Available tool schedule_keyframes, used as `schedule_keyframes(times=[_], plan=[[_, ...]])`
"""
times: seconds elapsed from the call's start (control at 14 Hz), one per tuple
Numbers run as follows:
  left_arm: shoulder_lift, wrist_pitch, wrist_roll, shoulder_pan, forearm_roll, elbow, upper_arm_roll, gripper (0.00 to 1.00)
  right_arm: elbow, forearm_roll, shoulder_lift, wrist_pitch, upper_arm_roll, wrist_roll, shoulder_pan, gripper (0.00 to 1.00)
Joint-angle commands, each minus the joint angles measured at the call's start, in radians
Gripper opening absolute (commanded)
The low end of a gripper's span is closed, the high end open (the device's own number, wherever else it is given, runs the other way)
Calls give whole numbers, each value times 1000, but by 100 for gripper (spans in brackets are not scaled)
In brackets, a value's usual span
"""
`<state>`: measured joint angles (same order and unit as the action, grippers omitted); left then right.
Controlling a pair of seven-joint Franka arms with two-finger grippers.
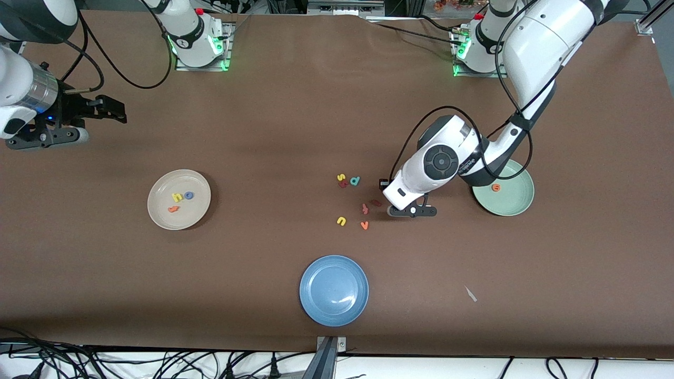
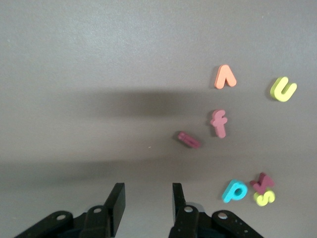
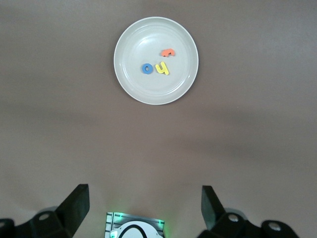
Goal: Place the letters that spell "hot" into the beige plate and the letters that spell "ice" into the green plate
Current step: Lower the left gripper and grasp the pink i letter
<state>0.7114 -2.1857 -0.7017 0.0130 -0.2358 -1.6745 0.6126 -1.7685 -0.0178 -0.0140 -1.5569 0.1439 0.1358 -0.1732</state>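
The beige plate (image 1: 179, 199) toward the right arm's end of the desk (image 1: 263, 131) holds the yellow h (image 1: 177, 197), blue o (image 1: 188, 195) and orange t (image 1: 173, 209). The green plate (image 1: 512, 202) holds the orange e (image 1: 495, 187). The left gripper (image 2: 147, 201), jaws partly apart and empty, hangs just beside the dark red i (image 2: 189, 140). The right gripper (image 3: 143, 201) waits with jaws wide apart, over bare desk.

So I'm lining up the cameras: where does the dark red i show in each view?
Front view: the i lies on the table beside the left hand, between it and the red f.
Left wrist view: the i lies ahead of the open fingers, beside the f.
Right wrist view: not in it.
Shared landmark: the f.
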Motion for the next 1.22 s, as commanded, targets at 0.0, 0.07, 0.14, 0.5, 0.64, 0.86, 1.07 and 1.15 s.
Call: schedule_keyframes(times=[0.0, 0.07, 0.14, 0.5, 0.64, 0.86, 1.07, 1.15], plan=[[43, -61, -100, -27, 15, 47, -7, 46, -20, -8, -40, -31, -21, 18, 30, 100], [39, -60, -154, -15, 16, 45, -5, 46, -19, -7, -38, -34, -21, 18, 31, 100], [36, -60, -206, -16, 27, 48, -2, 42, -17, -8, -35, -35, -21, 13, 31, 100], [49, -19, -465, -34, 72, 52, -7, 42, 17, -7, -1, -18, -23, -45, 12, 100], [49, -19, -528, -38, 73, 52, -7, 38, 21, -7, 2, -15, -24, -45, 11, 100], [51, -22, -632, -39, 58, 52, -8, 37, 20, -5, 9, -14, -20, -39, 17, 100], [48, -40, -663, -51, -3, 52, -16, 39, 23, -2, 11, 8, -18, -48, 18, 100], [49, -45, -665, -59, -35, 52, -16, 39, 24, -2, 11, 8, -18, -50, 18, 100]])
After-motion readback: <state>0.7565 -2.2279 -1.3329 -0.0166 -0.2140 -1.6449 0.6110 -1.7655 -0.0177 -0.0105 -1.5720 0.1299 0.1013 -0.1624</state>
